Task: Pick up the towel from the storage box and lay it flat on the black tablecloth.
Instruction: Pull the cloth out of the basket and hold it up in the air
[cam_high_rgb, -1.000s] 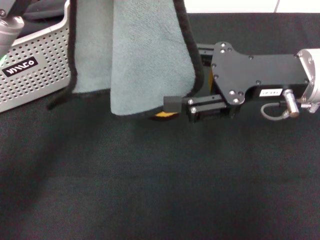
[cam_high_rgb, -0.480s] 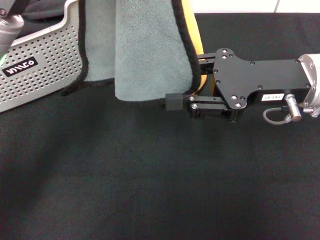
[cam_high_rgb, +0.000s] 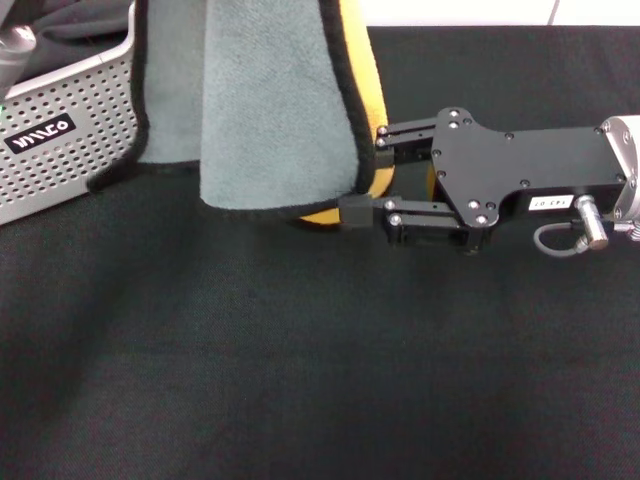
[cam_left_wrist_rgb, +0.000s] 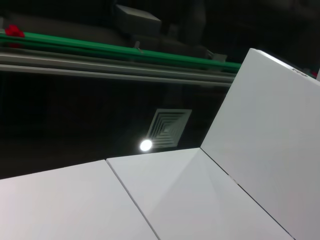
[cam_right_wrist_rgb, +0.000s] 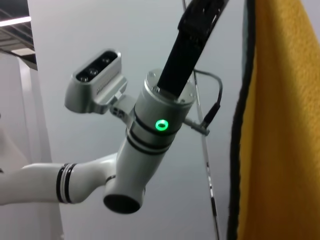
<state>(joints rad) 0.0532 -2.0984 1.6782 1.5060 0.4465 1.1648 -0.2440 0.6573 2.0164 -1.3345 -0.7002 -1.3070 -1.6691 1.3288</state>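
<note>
The towel (cam_high_rgb: 270, 100), grey-green with black edging, hangs from above the head view's top edge, and its lower hem is just over the black tablecloth (cam_high_rgb: 300, 360). Its yellow-orange reverse shows along the right edge and fills the right side of the right wrist view as the towel (cam_right_wrist_rgb: 285, 125). My right gripper (cam_high_rgb: 367, 175) reaches in from the right, partly closed, with the towel's lower right edge between its fingers. The storage box (cam_high_rgb: 70, 150) stands at the far left, partly behind the towel. My left arm is raised, and its gripper (cam_right_wrist_rgb: 197, 22) points up beside the towel.
A dark fabric bundle (cam_high_rgb: 70, 25) lies in the storage box. The tablecloth stretches wide in front of the towel and under the right arm. A white wall (cam_high_rgb: 460, 12) runs behind the table. The left wrist view shows white panels and a dark area with a green rail, a vent and a light.
The hanging towel has swung right, then back left, and its right edge has turned to show more yellow. The right gripper has shifted slightly right, and its far finger has come into view.
</note>
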